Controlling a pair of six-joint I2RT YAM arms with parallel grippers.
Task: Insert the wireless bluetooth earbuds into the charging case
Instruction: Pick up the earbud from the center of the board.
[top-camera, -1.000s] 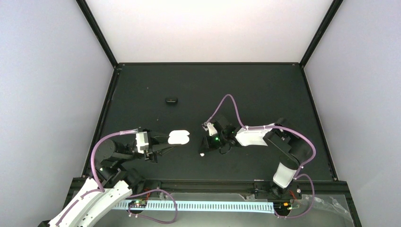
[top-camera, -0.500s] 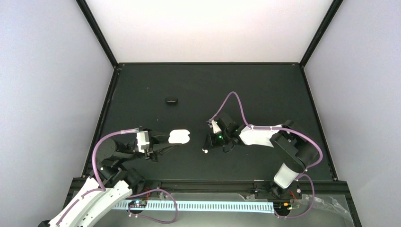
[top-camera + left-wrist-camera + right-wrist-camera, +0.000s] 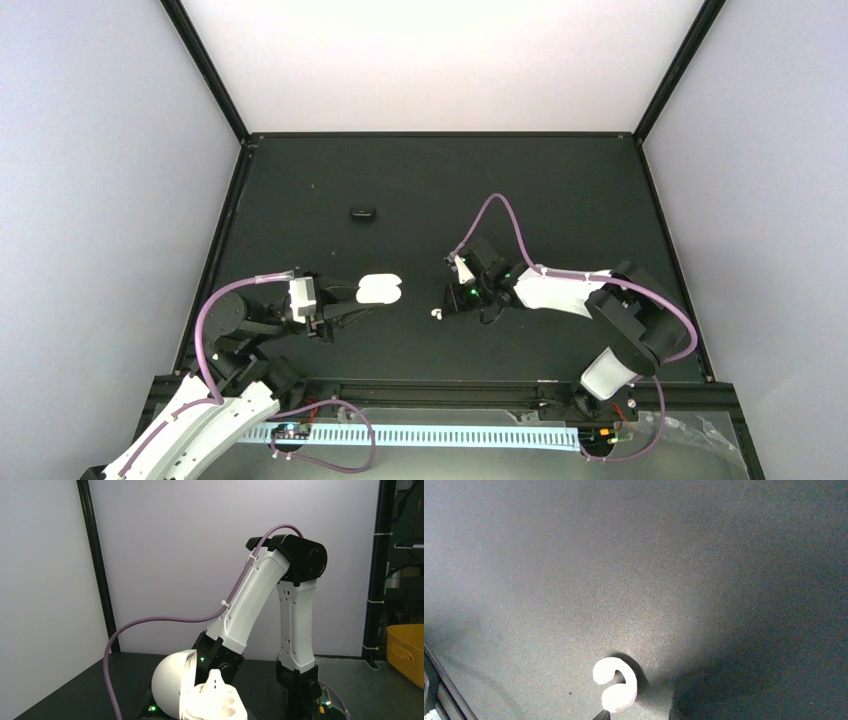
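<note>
top external view shows the left gripper [image 3: 362, 298] clenched on the near end of the charging case [image 3: 379, 290], which it holds in the left middle part of the black table [image 3: 540, 190]. the case is open, and its two white halves lie side by side. in the left wrist view the case [image 3: 212, 707] is at the bottom edge, with the round lid [image 3: 171, 684] tilted up on the left and the base with two round wells on the right. a white pointed piece [image 3: 215, 680] stands upright in the base; it seems to be one earbud, but i cannot be sure.

the right gripper [image 3: 443, 305] points down to the table, well apart from the case on its right side. a small white earbud [image 3: 435, 314] is just at its tip. in the right wrist view this earbud [image 3: 615, 684] is a curved hook shape on the dark surface, at the bottom edge, with a shadow beside it. only the tips of both fingers show at the bottom edge, apart from each other, so this pincer is released.

a small black oval object [image 3: 362, 211] lies farther back on the table, apart from both arms. the left wrist view also has the right arm [image 3: 255, 600] and a yellow bin [image 3: 406, 652] at the right edge.
</note>
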